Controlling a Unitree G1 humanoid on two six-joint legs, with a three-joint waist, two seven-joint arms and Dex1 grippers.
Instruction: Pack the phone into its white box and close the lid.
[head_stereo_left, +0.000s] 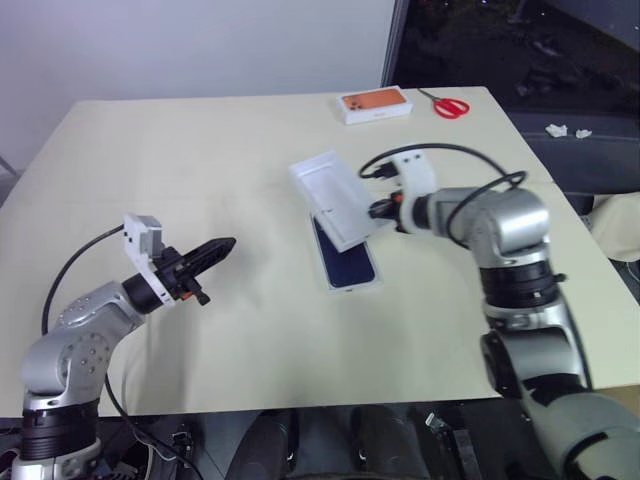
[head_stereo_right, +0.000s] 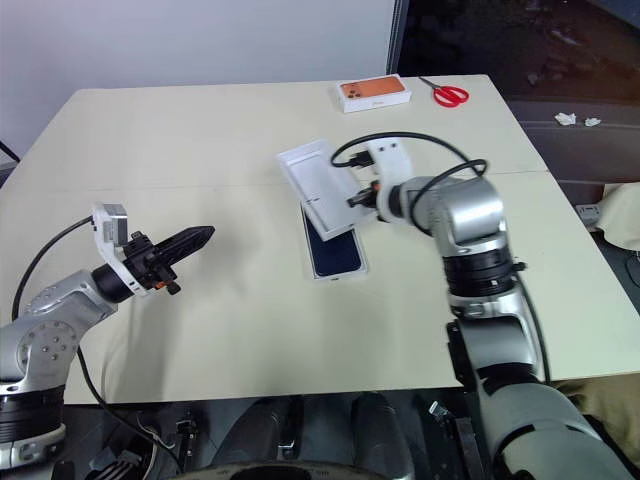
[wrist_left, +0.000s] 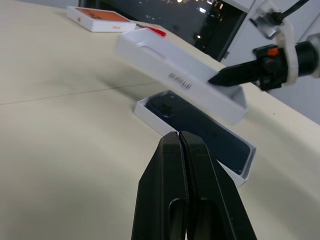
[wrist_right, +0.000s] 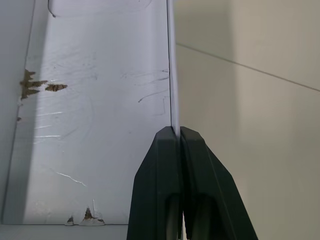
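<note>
Phone (head_stereo_left: 347, 262) already lies in the white box (head_stereo_left: 330, 283) just below the right gripper (wrist_left: 216, 78), whose jaws pinch one lid (head_stereo_left: 333, 194) wall w/ open side up; left gripper (head_stereo_left: 222, 247) jaws together, idle, well apart; lid needs flipping & seating.

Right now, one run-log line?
phone in white box | right gripper shut on lid wall, lid open-side-up | left gripper shut, empty
</note>
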